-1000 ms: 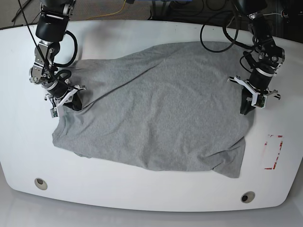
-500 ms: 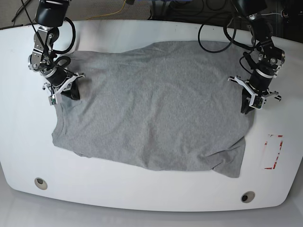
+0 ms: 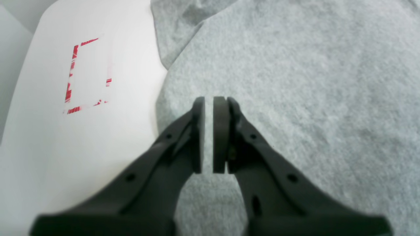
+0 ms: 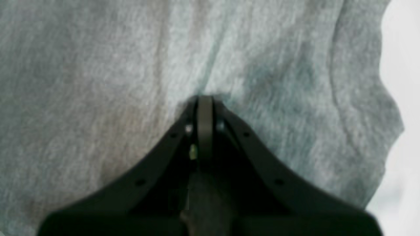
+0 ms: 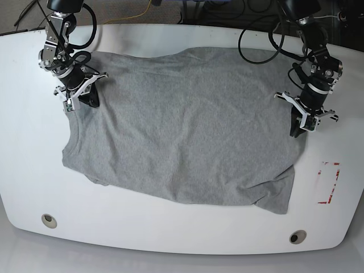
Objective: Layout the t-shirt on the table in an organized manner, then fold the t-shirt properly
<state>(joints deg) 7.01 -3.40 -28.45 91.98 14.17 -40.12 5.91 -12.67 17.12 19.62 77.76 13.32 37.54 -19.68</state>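
Base view shows the t-shirt [image 5: 187, 125] spread across the middle of the table [image 5: 170, 227], mostly flat, its long axis running side to side between the two arms. Taking the red outline mark [image 5: 328, 182] as landmark: the shirt's wrinkled, doubled-over lower corner lies just beside it, while the rest of the cloth stretches well away from it. The left gripper [image 5: 300, 121] sits at the shirt edge nearest that mark, jaws nearly together with only a thin slit between the pads [image 3: 220, 134]; whether any cloth is pinched there I cannot tell. The right gripper [image 5: 83, 98] is at the shirt's far corner, well apart from the mark, jaws pressed tight on a pucker of grey fabric. By my judgement, smoothing the bunched corner falls to the left arm, since it is nearer.
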